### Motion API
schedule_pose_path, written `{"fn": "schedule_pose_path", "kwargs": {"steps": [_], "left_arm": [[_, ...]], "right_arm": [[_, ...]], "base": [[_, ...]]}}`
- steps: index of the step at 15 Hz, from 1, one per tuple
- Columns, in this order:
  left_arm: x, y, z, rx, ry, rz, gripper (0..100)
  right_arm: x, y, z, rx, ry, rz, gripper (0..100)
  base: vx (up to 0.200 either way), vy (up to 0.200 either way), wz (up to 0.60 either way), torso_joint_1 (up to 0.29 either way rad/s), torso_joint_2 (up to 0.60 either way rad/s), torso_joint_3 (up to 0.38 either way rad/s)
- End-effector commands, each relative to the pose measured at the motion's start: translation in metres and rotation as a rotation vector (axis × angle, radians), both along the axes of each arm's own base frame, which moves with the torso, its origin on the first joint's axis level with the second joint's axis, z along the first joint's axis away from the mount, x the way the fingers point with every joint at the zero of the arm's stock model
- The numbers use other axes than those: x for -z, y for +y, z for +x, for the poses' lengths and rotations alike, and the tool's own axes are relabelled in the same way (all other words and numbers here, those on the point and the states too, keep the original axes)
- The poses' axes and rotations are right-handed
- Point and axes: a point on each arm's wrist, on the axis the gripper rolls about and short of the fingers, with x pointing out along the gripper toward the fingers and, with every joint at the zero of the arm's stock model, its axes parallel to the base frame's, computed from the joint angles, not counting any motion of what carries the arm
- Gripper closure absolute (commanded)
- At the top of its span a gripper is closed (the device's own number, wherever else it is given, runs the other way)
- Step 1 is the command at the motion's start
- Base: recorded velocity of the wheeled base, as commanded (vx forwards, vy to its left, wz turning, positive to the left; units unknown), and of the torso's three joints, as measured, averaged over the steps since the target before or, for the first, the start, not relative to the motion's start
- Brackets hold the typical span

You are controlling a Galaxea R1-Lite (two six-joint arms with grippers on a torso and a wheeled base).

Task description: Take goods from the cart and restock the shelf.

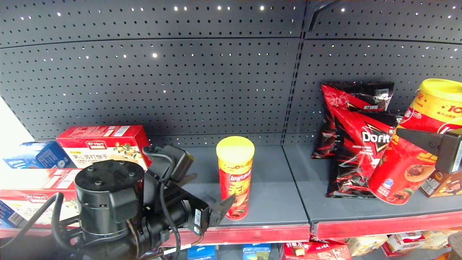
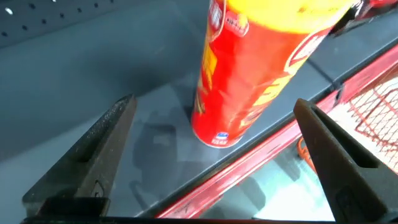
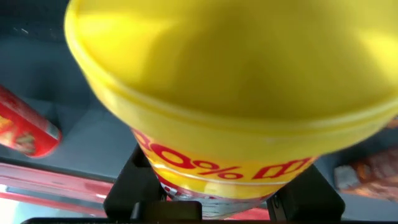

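Note:
A slim red chip can with a yellow lid (image 1: pixel 235 177) stands upright near the red front edge of the grey shelf (image 1: pixel 267 202). My left gripper (image 1: pixel 211 189) hovers open just left of it, one finger near its base. In the left wrist view the can (image 2: pixel 242 74) stands just beyond the spread fingers (image 2: pixel 99 155). My right gripper (image 1: pixel 411 141) is shut on a second, larger-looking red can with a yellow lid (image 1: pixel 429 108), tilted, its bottom low over the right shelf bay. That can's lid (image 3: pixel 236 68) looms over the right wrist camera.
Red and black chip bags (image 1: pixel 361 144) lean against the pegboard beside the held can. Red cracker boxes (image 1: pixel 104 142) and a blue box (image 1: pixel 36 155) occupy the shelf's left end. A small brown box (image 1: pixel 440 184) sits far right. Bare shelf lies behind the standing can.

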Motion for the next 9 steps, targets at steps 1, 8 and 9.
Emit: {"fn": "schedule_pose_path", "kwargs": {"steps": [1, 8, 9], "left_arm": [[-0.010, 0.006, -0.006, -0.002, -0.030, -0.027, 0], [-0.017, 0.011, -0.001, -0.026, -0.057, -0.047, 0], [-0.018, 0.012, 0.000, -0.032, -0.058, -0.047, 0]], "right_arm": [[0.007, 0.018, 0.014, -0.050, 0.018, 0.003, 100], [0.036, 0.060, 0.074, -0.178, 0.041, 0.009, 100], [0.036, 0.064, 0.079, -0.193, 0.035, 0.013, 100]], "base": [[0.000, 0.000, 0.00, 0.000, 0.00, 0.000], [0.000, 0.000, 0.00, 0.000, 0.00, 0.000], [0.000, 0.000, 0.00, 0.000, 0.00, 0.000]]}}
